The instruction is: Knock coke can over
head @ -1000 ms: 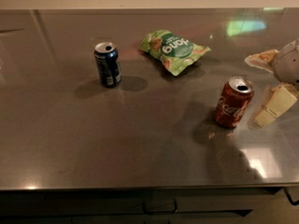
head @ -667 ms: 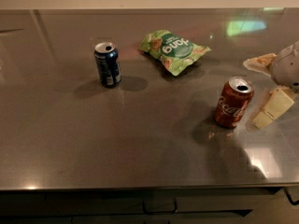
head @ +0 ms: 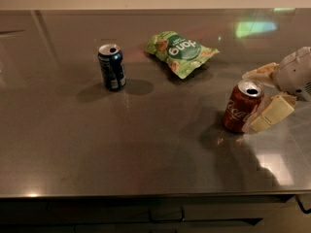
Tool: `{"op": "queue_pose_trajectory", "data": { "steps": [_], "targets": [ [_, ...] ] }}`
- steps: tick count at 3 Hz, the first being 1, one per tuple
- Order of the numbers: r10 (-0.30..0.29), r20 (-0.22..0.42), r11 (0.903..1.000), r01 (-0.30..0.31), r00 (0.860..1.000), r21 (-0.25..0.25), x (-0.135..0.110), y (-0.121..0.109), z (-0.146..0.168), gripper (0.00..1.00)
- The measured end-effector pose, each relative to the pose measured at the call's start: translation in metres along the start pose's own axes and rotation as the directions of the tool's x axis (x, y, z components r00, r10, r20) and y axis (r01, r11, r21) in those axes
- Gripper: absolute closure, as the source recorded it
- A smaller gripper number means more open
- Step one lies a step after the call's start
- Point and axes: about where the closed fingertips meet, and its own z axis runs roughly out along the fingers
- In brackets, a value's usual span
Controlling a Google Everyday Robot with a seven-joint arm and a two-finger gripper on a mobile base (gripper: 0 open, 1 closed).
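Entry one, the gripper (head: 252, 101): we are finding it at the right edge of the table (head: 146, 144), reaching in from the right with its white body behind it. Its two cream fingers (head: 272, 114) are standing spread apart. One is lying behind the can's top and the other is coming in low on the side nearer us, and they are not pinching anything.

Entry two, the coke can (head: 241, 107): it is sitting upright at the right of the table, silver top and open mouth showing, now between the spread fingers. The nearer finger is looking as if it is touching the can's right side, or is just beside it. We cannot tell which.

Change noted: a second ago the fingers were standing off to the can's right. They have since slid left to straddle it, while the can has kept its place and its posture. We are reading this as the approach being finished and the grasp only beginning. The knock is not yet done, and the fingers are starting to close around the can.

Entry three, bystanders: a green snack bag (head: 181, 52) is lying flat at mid-table towards the back, and a dark blue can (head: 112, 67) is standing upright further left. Both are well apart from the gripper.
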Motion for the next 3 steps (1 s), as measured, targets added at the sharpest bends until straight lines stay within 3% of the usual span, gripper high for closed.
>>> {"op": "queue_pose_trajectory", "data": {
  "steps": [2,3],
  "targets": [
    [0.013,-0.006,0.9998,-0.014,1.0,-0.017,-0.0042,0.0007,0.0001,0.64],
    [0.023,-0.053,0.9994,-0.024,0.998,-0.024,-0.0113,-0.0003,-0.0016,0.87]
  ]
}}
